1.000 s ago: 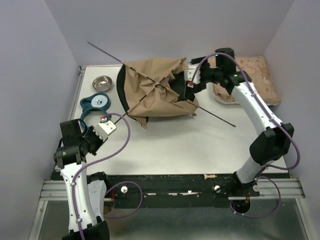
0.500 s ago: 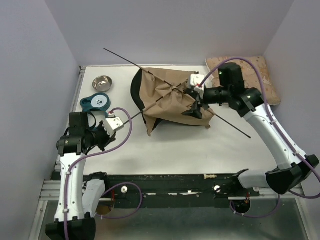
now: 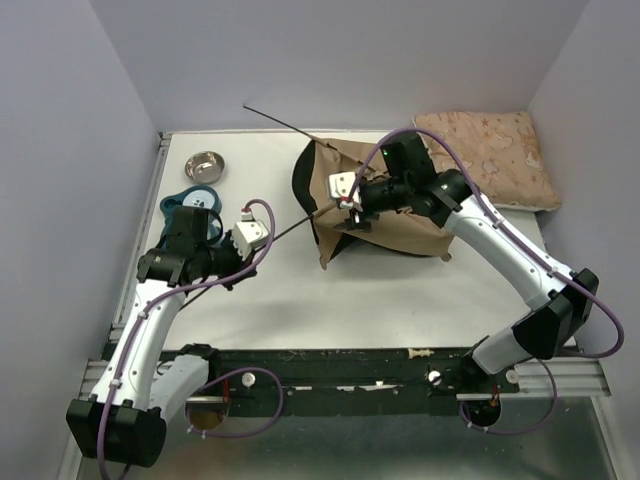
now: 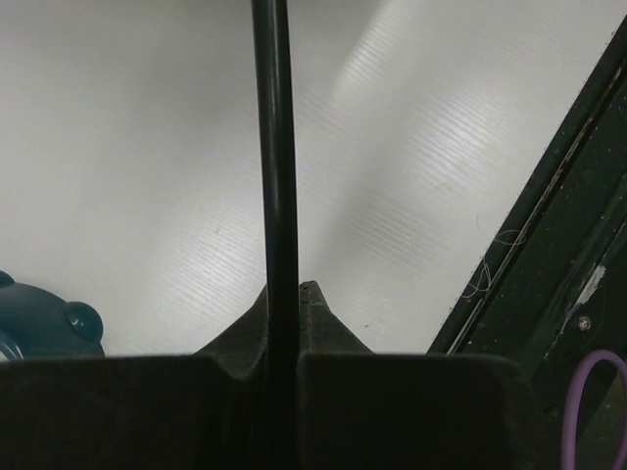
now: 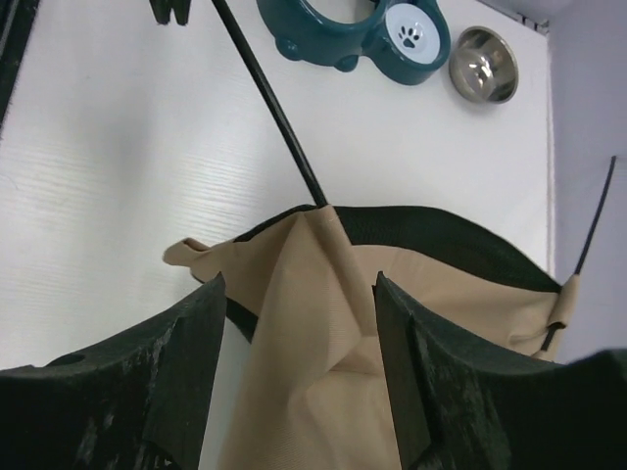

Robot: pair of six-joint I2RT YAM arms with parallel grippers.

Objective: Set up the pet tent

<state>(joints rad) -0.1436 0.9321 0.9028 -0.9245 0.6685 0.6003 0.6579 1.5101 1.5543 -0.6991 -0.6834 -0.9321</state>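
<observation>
Pet tent (image 3: 400, 228) sits upper middle of the top view, slumped in a tan heap on the surface (image 3: 400, 300), black base showing along its left side. It isn't standing.

Your left end effector (image 4: 284, 294) is clamped tight on one black pole (image 4: 274, 147), which runs up to the fabric from the left. A second pole (image 3: 275, 117) pokes out free toward the upper left.

Your right end effector (image 5: 296, 284) hangs over the tent with its jaws apart, straddling a raised fold; nothing is gripped that I can see.

Progress looks early-to-middle: the poles look threaded through the fabric (crossing near the top), but the ends look loose. I'd say seating the ends, bowing the poles and raising the canopy remain. The cushion (image 3: 490, 150) lies outside at the upper right.
</observation>
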